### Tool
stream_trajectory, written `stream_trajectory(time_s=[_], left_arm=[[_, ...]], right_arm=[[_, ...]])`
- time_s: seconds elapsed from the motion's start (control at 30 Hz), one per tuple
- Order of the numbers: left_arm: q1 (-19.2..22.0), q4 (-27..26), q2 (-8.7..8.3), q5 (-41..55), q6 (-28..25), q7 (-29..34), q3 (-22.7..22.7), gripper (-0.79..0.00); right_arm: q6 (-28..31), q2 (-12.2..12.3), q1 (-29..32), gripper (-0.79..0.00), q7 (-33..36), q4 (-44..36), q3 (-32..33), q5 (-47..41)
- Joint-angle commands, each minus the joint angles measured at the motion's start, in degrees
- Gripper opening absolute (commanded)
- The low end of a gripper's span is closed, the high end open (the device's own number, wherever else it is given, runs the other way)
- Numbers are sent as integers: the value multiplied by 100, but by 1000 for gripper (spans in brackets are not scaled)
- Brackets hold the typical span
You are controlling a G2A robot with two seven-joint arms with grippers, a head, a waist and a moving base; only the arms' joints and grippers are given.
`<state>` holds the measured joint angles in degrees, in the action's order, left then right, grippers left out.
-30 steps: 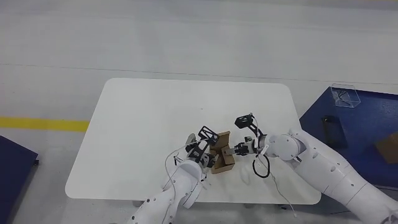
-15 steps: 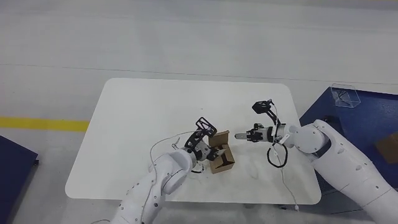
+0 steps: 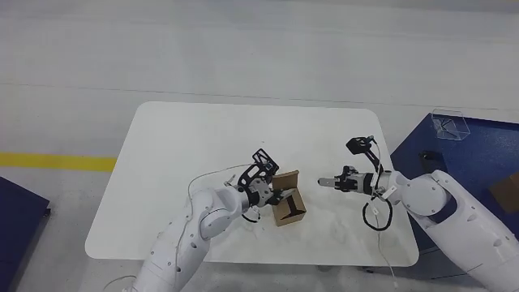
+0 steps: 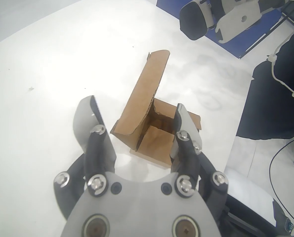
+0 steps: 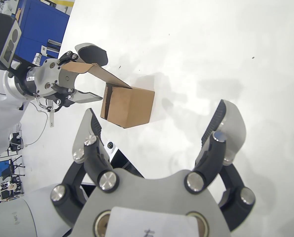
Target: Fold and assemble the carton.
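So, at the left, the left claw (image 3: 268,188) hangs spread wide astride the one raised flap (image 4: 148,92), pinching nothing, and just beside it the single carton (image 3: 289,205) sits open-topped near the bench's (image 3: 186,146) front edge. Light, thin cardboard, it will likely skid or crease under a hard squeeze (a folded corner seems the stiffest hold); to the right, the right claw (image 3: 327,182), likewise released, hovers well apart.
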<state>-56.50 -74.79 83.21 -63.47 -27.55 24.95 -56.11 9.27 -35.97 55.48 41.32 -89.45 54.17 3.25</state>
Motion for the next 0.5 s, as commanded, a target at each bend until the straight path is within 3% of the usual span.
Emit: stream_trajectory(time_s=[0.0,0.13,0.2,0.33,0.47], left_arm=[[-31,6,-4,83,5,-52,-18,-785],[-102,-73,-21,24,134,-71,-23,-785],[-117,-143,-35,38,-243,77,72,-785],[-117,-143,-35,38,-243,77,72,-785],[-389,-649,-29,-68,412,-98,94,-785]], right_arm=[[-96,13,106,0,61,-52,93,-209],[-115,20,136,0,102,-89,141,-242],[-115,20,136,0,102,-89,141,-242],[-115,20,136,0,102,-89,141,-242],[-235,11,171,0,-151,-131,239,-165]])
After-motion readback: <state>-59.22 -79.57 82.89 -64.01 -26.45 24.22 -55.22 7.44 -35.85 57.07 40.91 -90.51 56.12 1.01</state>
